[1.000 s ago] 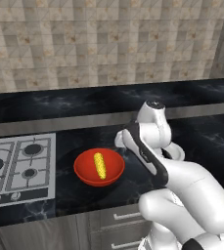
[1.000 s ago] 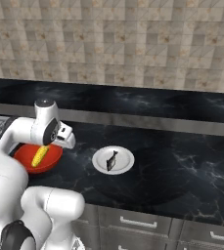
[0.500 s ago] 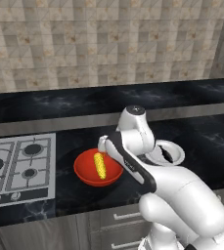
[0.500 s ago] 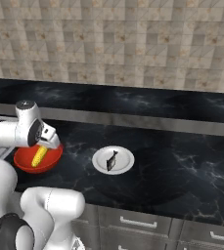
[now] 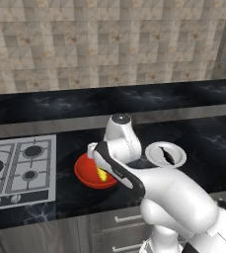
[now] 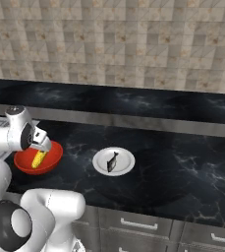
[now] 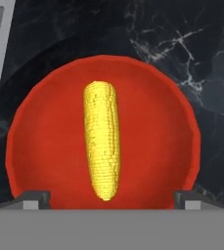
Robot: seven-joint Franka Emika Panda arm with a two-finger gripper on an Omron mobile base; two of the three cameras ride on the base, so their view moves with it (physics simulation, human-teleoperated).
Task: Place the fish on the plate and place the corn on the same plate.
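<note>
Swung left from beside the plate (image 6: 125, 156), the gripper (image 7: 111, 197) hangs over the corn (image 7: 102, 138) in the red bowl (image 7: 167, 146), jaws wide open and empty; the fish (image 6: 112, 162) lies on the plate.

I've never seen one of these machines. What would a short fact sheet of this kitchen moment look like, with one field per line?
Fish: small dark grey-black fish lying on the round white plate
Corn: short yellow corn cob lying in the deep red bowl
End effector: end effector open, above the bowl, fingertips either side of the cob's near end, holding nothing
Nearby: gas hob beside the bowl
Task status: fish placed; corn not yet on the plate
</note>
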